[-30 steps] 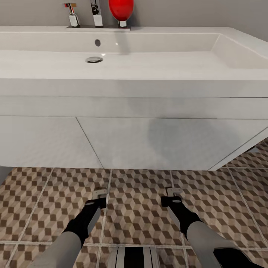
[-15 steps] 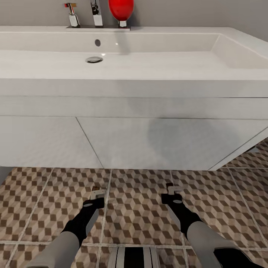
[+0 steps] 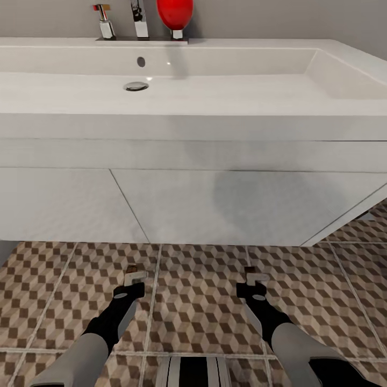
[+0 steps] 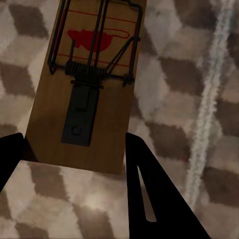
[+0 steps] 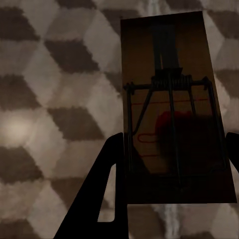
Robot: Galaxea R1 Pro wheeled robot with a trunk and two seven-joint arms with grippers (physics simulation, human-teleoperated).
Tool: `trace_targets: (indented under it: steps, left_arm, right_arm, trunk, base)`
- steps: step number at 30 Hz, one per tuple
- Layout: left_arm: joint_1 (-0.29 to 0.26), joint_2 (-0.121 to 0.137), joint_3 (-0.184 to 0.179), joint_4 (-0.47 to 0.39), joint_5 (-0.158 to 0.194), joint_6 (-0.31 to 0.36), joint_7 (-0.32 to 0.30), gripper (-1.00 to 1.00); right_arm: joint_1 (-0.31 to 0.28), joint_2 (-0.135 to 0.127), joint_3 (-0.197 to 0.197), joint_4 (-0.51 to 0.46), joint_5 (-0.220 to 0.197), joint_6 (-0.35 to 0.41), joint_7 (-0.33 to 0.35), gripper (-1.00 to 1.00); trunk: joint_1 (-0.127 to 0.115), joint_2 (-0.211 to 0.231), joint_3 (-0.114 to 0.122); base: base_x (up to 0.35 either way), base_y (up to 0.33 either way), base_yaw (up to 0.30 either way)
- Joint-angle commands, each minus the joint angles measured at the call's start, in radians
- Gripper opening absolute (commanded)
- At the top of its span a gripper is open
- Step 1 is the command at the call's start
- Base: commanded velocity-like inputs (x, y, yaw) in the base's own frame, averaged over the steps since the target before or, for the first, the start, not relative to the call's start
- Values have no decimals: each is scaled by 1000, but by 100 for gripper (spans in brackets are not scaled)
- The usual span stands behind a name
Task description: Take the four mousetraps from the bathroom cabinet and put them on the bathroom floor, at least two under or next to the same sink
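Note:
In the left wrist view a brown wooden mousetrap (image 4: 84, 89) with a wire spring and a red mouse print sits between the fingers of my left gripper (image 4: 74, 142), which is shut on its near end just above the cube-patterned floor (image 4: 199, 74). My right gripper (image 5: 175, 142) is shut the same way on a second, shadowed mousetrap (image 5: 169, 99). In the head view the left gripper (image 3: 134, 276) and right gripper (image 3: 252, 278) hang low over the floor (image 3: 199, 301), just in front of the white sink (image 3: 215, 123). A dark end of each mousetrap (image 3: 131, 267) (image 3: 249, 269) pokes past the fingertips.
The sink's vanity front hangs above the tiles, with shadowed floor beneath it. A chrome tap (image 3: 138, 19) and a red object (image 3: 174, 13) stand on its back ledge. Open tiles stretch to the right of the vanity (image 3: 360, 231). My base (image 3: 193, 373) shows between the arms.
Both arms have spread slightly: the left gripper has shifted left, the right a little right and down. The dark trap ends now show beyond the fingertips.

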State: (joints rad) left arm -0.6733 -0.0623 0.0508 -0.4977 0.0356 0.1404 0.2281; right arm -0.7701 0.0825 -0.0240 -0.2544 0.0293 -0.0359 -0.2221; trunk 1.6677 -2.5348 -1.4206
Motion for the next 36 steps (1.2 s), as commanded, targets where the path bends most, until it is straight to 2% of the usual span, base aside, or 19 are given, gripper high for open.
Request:
trace_targets:
  steps: [1,23,30,36]
  left_arm:
    - [0,0,3,-2,1,5,1,-100]
    - [-2,-3,3,0,0,-1,-2,-100]
    - [-2,-8,0,-2,-2,-43,-6,-100]
    - [-2,-10,0,-5,-1,-51,-7,-100]
  right_arm:
    - [0,0,-3,2,3,-4,-2,-100]
    - [-1,-1,-4,4,3,-26,4,-100]
    - [-1,-1,-4,4,3,-38,4,-100]
    - [-1,0,-4,4,3,-39,4,-100]
  trunk:
    - [0,0,-1]
    - [0,0,-1]
    - [0,0,-1]
    - [0,0,-1]
  base:
    - [0,0,0]
    - [0,0,0]
    - [0,0,0]
    - [0,0,0]
